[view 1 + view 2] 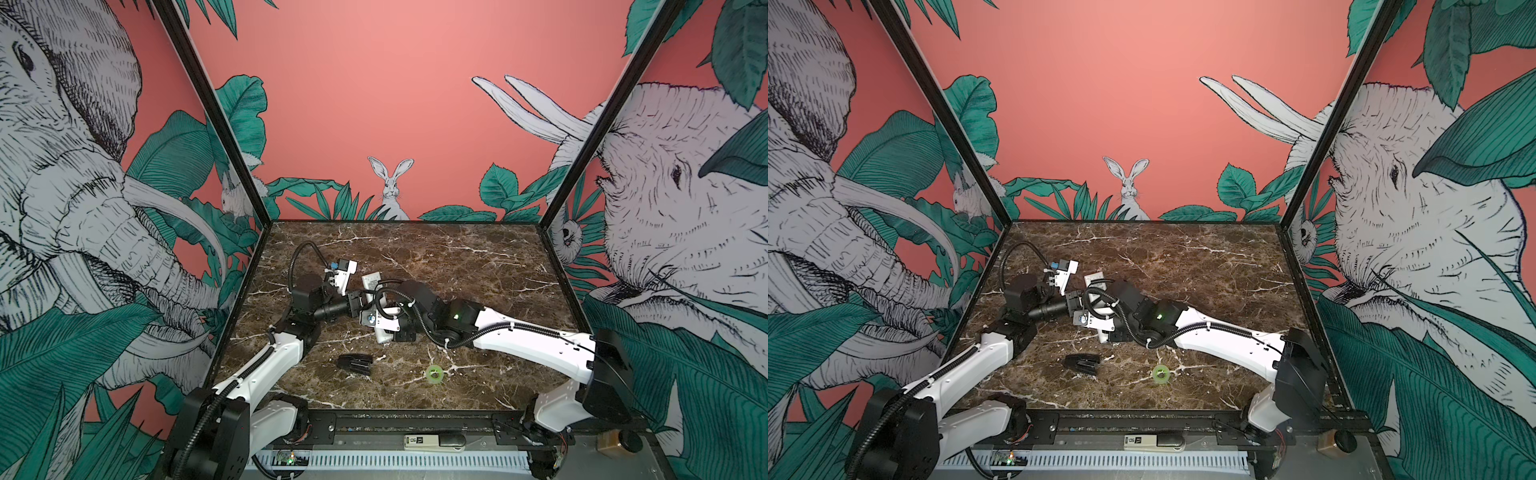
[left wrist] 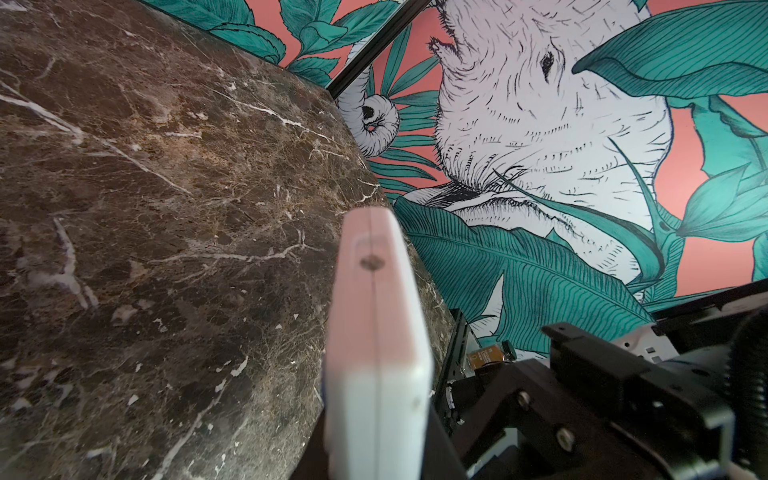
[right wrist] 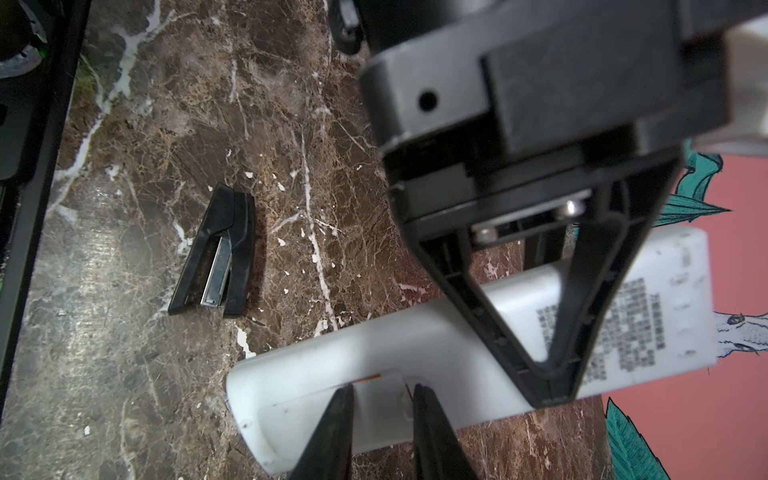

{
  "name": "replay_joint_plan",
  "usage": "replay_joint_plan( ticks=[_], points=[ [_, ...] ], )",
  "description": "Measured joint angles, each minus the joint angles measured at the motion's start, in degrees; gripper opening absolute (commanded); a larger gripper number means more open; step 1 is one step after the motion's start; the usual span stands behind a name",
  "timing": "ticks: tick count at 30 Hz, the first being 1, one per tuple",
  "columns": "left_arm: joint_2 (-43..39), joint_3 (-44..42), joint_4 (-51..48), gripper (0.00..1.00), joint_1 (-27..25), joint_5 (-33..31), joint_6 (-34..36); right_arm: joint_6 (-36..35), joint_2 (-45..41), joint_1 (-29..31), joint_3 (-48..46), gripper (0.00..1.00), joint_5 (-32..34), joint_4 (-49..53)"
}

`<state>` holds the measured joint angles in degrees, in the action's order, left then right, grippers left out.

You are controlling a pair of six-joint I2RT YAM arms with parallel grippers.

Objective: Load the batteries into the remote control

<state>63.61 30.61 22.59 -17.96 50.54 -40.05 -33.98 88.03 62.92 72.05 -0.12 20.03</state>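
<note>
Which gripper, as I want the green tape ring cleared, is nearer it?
Right. The right gripper sits at the front end of the remote control, with the green tape ring front-right of it; the left gripper grips farther back.

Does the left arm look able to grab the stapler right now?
Probably not: the left end effector is shut on the remote control and would have to release it first. The stapler itself lies unobstructed.

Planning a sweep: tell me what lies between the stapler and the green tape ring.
Only bare marble table between the stapler and the tape ring; both top views show it.
</note>
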Motion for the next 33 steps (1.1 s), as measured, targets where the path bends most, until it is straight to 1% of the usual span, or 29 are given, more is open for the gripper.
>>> replay_joint_plan(
  ticks=[13,17,33],
  points=[
    [0.07,-0.02,-0.17,0.00,0.00,-0.46,0.17,-0.81,0.79,0.22,0.02,0.15,2.19,-1.03],
    [0.09,-0.02,-0.42,0.00,0.02,-0.90,0.24,-0.87,1.11,0.37,0.02,0.15,3.08,-1.44],
    [0.11,-0.02,-0.35,0.00,0.09,-2.03,0.48,-0.07,1.64,0.92,-0.09,0.22,7.96,-3.08]
  ],
)
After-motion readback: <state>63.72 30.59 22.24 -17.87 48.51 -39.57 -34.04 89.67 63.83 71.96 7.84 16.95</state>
